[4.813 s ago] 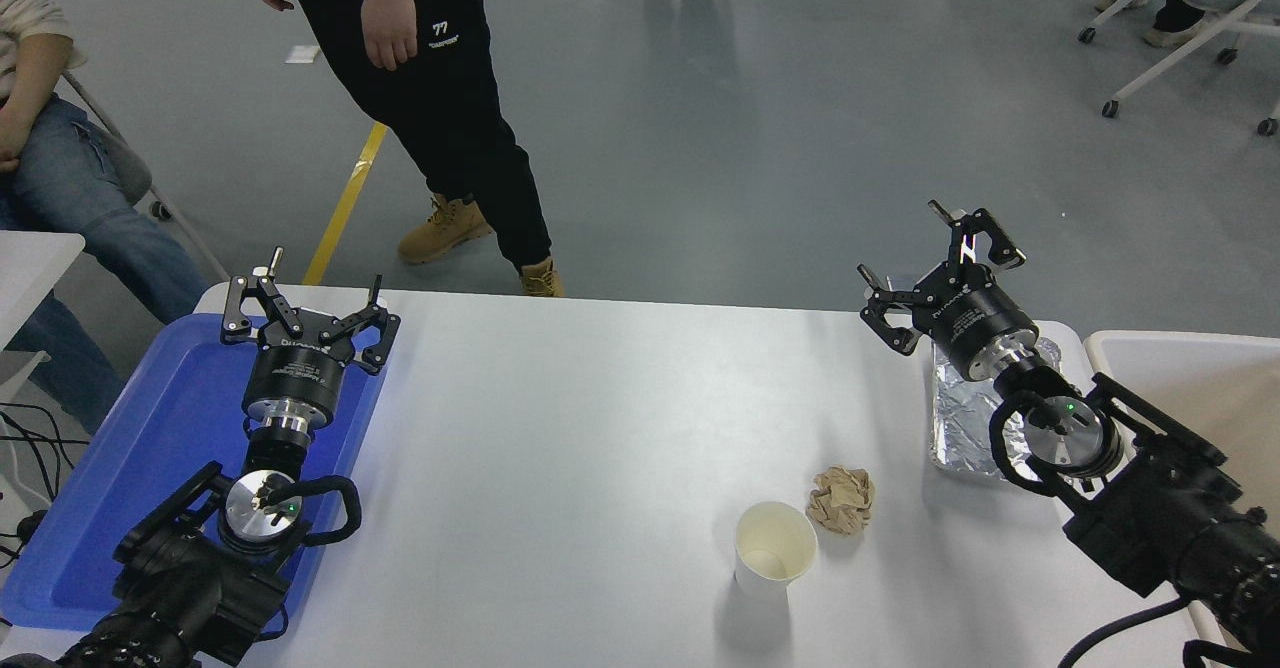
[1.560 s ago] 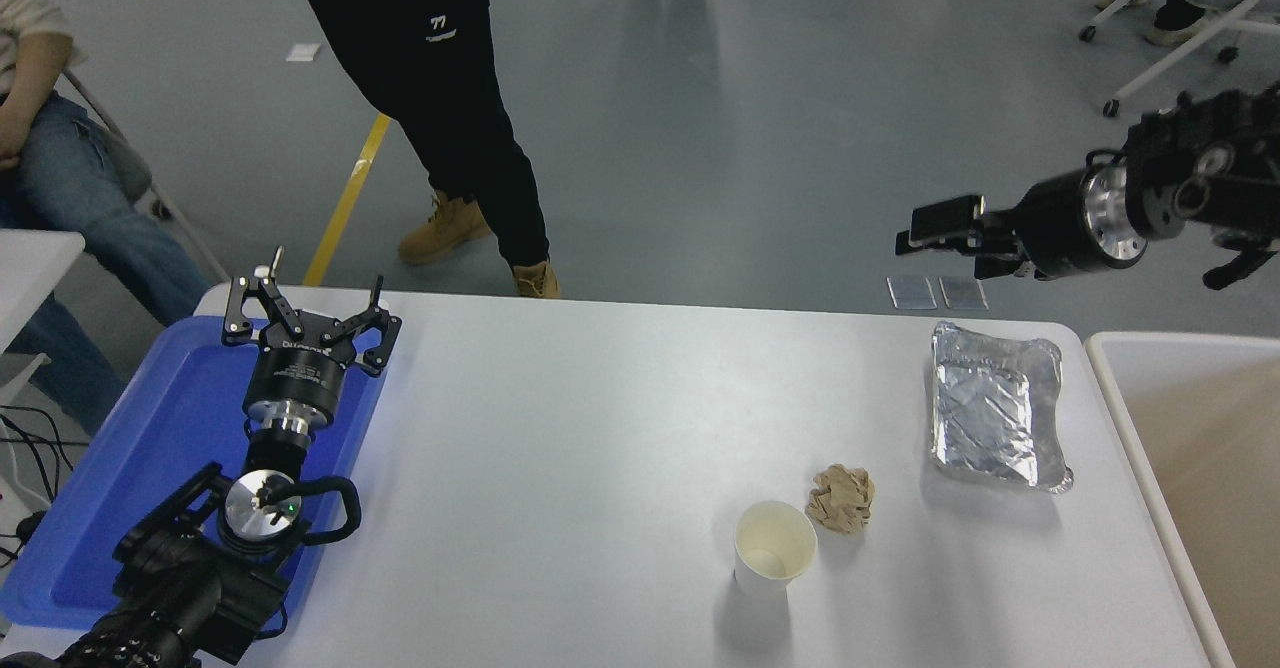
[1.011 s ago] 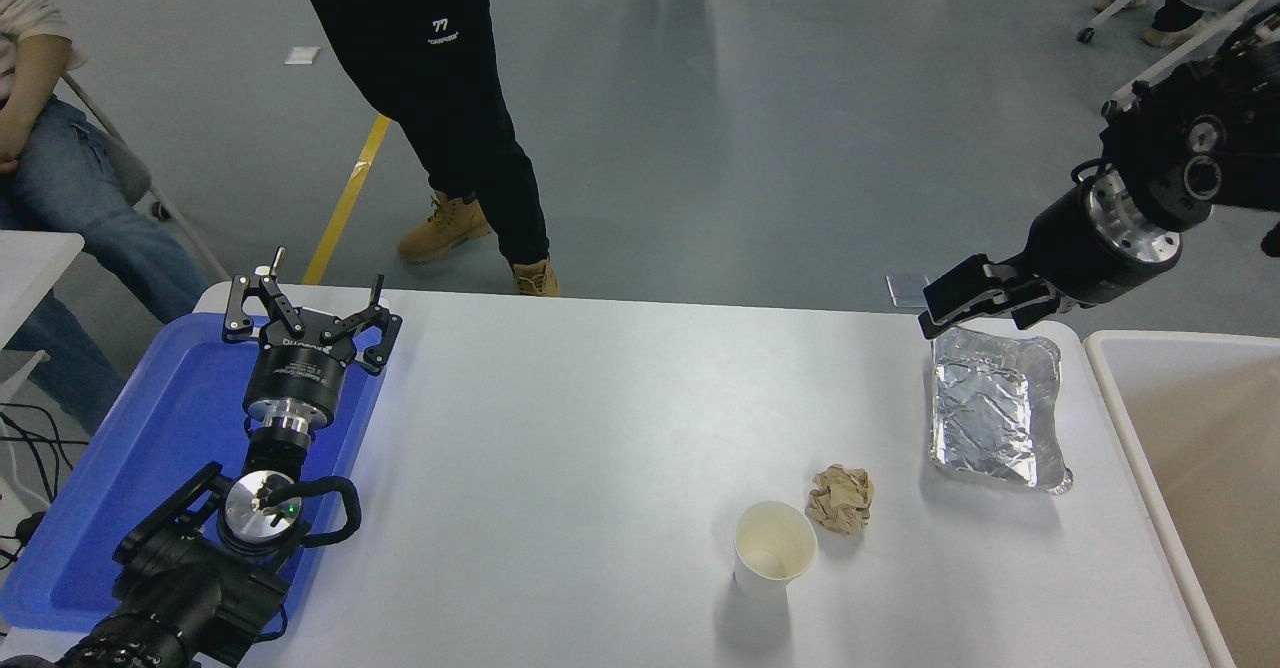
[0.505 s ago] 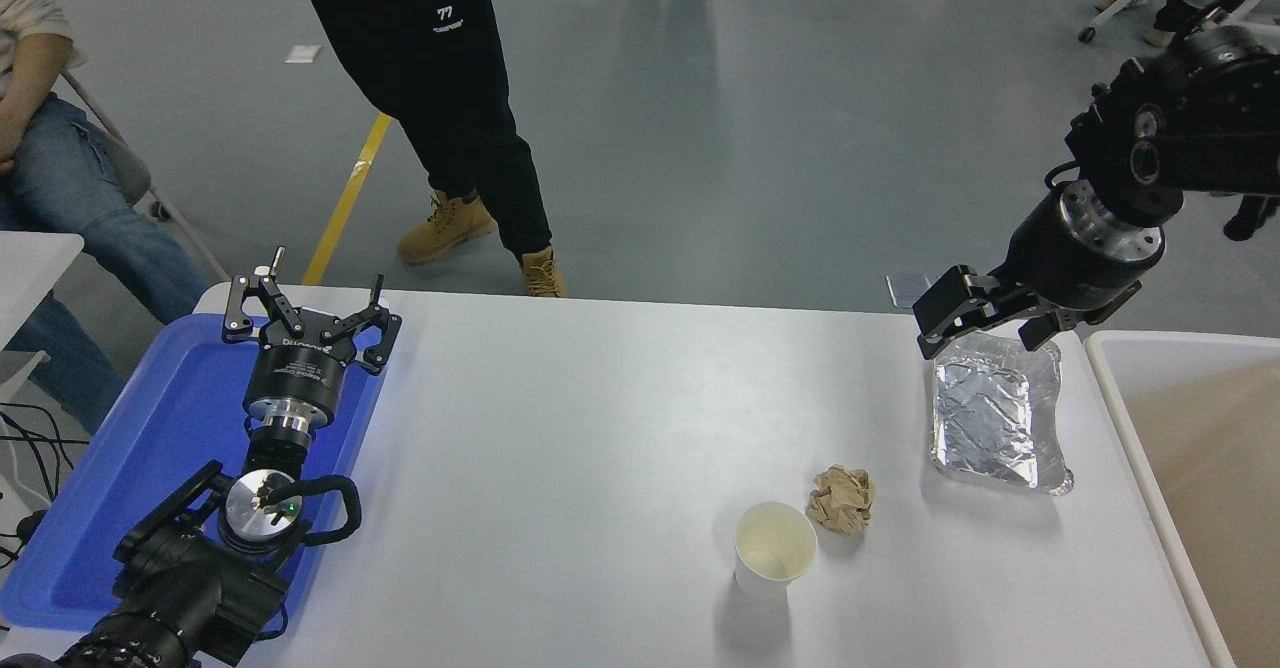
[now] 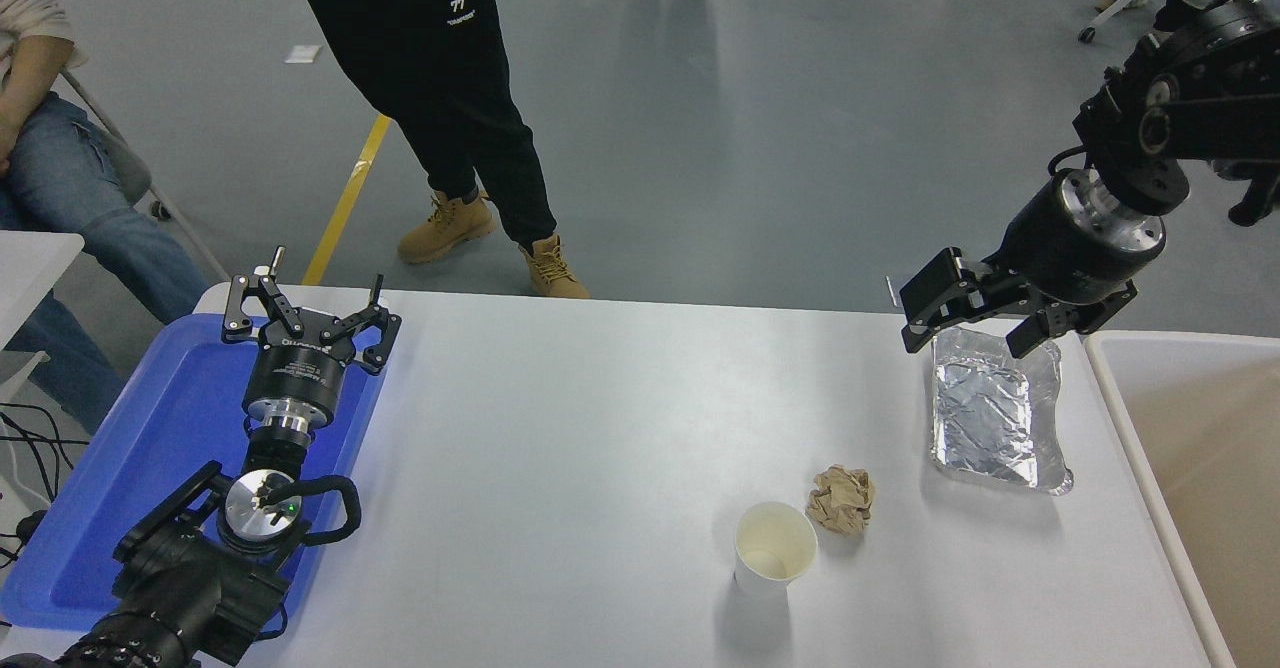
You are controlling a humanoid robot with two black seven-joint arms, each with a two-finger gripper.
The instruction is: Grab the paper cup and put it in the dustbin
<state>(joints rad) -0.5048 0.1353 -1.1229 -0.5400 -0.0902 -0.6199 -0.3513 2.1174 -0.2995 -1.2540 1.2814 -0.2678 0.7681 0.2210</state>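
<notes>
Cup: paper cup (image 5: 775,548) upright on the white table (image 5: 600,428), near side, right of centre; I see nothing gripping it.
Paper ball: crumpled brown paper ball (image 5: 842,499) just beside the cup, far-right of it.
Right gripper (image 5: 968,326): my working arm, fingers spread wide, empty, raised over the far edge of the foil tray (image 5: 992,418), well apart from the cup.
Dustbin (image 5: 1130,368): off the table's right edge, partly cut off.
Left gripper (image 5: 305,313): fingers spread, parked over the blue tray (image 5: 150,448), far left.
Person (image 5: 440,78): standing beyond the far side.
</notes>
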